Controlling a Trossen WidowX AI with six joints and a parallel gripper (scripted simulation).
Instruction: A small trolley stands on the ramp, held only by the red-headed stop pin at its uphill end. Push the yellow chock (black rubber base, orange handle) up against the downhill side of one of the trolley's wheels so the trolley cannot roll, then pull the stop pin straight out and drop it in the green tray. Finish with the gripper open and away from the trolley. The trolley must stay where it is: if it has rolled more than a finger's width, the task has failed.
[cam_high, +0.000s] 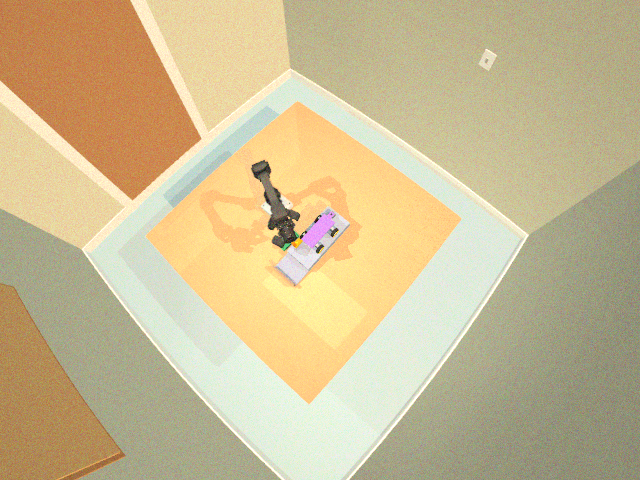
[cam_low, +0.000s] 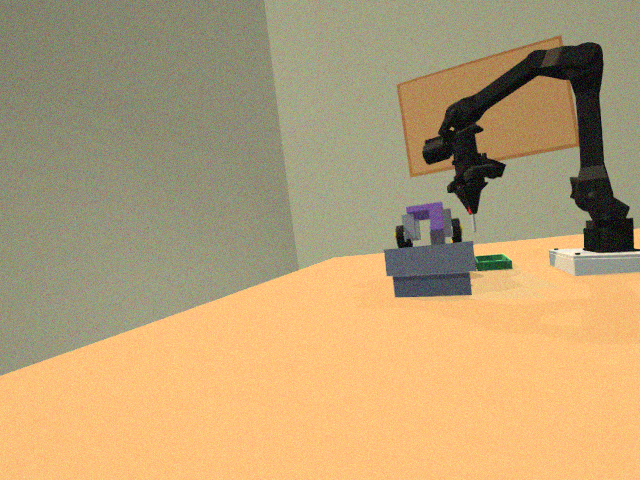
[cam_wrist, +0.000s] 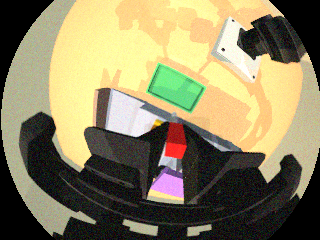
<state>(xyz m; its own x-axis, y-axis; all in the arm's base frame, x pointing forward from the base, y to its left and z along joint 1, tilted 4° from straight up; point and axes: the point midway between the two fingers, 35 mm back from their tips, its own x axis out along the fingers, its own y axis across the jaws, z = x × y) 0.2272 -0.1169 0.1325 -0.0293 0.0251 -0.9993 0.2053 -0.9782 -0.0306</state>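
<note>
The hand (cam_high: 287, 240) (cam_low: 472, 210) (cam_wrist: 175, 126) is nearly closed, gripping the red-headed pin (cam_low: 474, 222) (cam_wrist: 176, 142). The green tray (cam_high: 285, 248) (cam_low: 494, 267) (cam_wrist: 176, 89) sits right of the ramp (cam_high: 295, 269) (cam_low: 430, 260) (cam_wrist: 125, 114).

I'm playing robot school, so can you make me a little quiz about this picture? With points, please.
1. True or false: the gripper (cam_high: 285, 242) (cam_low: 473, 212) (cam_wrist: 175, 126) is holding the red-headed metal stop pin (cam_low: 474, 222) (cam_wrist: 175, 145).
2. What colour is the small open rectangular tray (cam_low: 493, 262) (cam_wrist: 176, 88): A blue, B green, C white?
3. Fill in: the purple-topped trolley with black wheels (cam_high: 318, 230) (cam_low: 424, 209) (cam_wrist: 169, 184) stands on the grey ____.

Key: 1 true; 2 B; 3 ramp.
</note>
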